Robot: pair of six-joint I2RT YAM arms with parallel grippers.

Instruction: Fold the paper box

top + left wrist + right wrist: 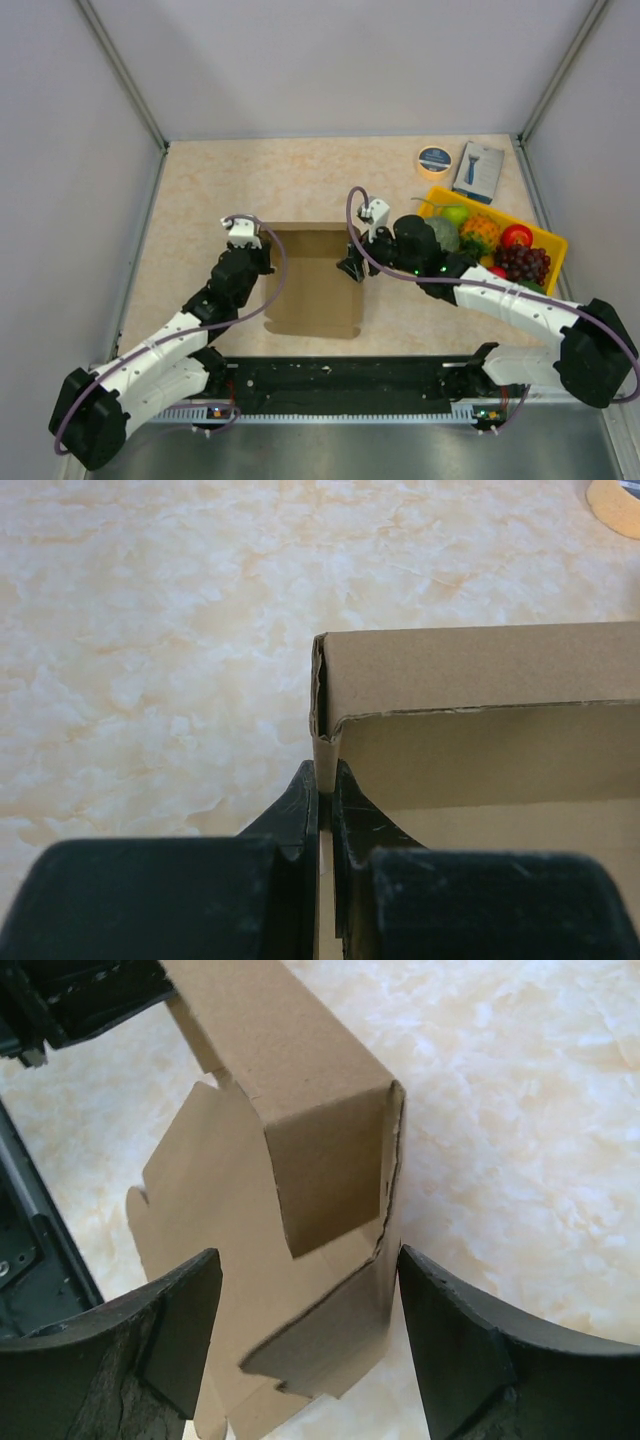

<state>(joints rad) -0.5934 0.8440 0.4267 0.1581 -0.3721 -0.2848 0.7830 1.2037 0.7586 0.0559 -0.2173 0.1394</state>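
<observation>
Two grippers flank a plain brown cardboard box: left gripper pinches a raised wall, seemingly to keep it upright; right gripper straddles the opposite corner, fingers spread.

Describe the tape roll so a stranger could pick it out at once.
Find the yellow tray of fruit at the table's right. Behind it, near the far edge, lie two small things. The tape roll is the left one: a tan ring, not the flat blue box.
</observation>
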